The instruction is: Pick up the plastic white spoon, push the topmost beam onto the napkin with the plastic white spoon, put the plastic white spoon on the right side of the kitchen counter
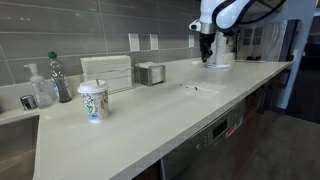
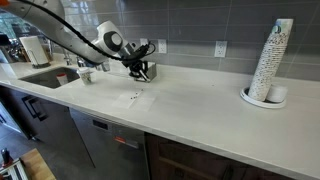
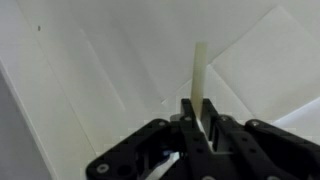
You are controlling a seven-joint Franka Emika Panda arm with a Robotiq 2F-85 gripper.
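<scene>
The plastic white spoon [image 3: 200,70] is pinched between the two dark fingers [image 3: 186,125] of the gripper [image 3: 197,118]; in the wrist view its pale, straight shaft sticks out past the fingertips and runs up the frame, and the jaws are closed tight against it on both sides. Behind the spoon that view shows only pale flat surface crossed by straight edges and faint creases; a lighter sheet-like patch [image 3: 265,75] lies to the right of the shaft, but whether it is the napkin cannot be told. In both exterior views the gripper [image 1: 207,52] [image 2: 144,72] hangs low over the kitchen counter [image 1: 150,125] [image 2: 200,112], pointing down, near the grey tiled wall; the spoon is too thin to make out there. A few small dark specks [image 1: 190,87] [image 2: 135,97] lie on the counter, nearer the front edge than the gripper. Further along the counter stand a paper cup [image 1: 93,101], a ribbed white dispenser [image 1: 107,72], a small box [image 1: 151,73] and a bottle [image 1: 60,77], all well apart from the gripper, and in an exterior view a tall stack of cups [image 2: 271,60] stands at the far end
</scene>
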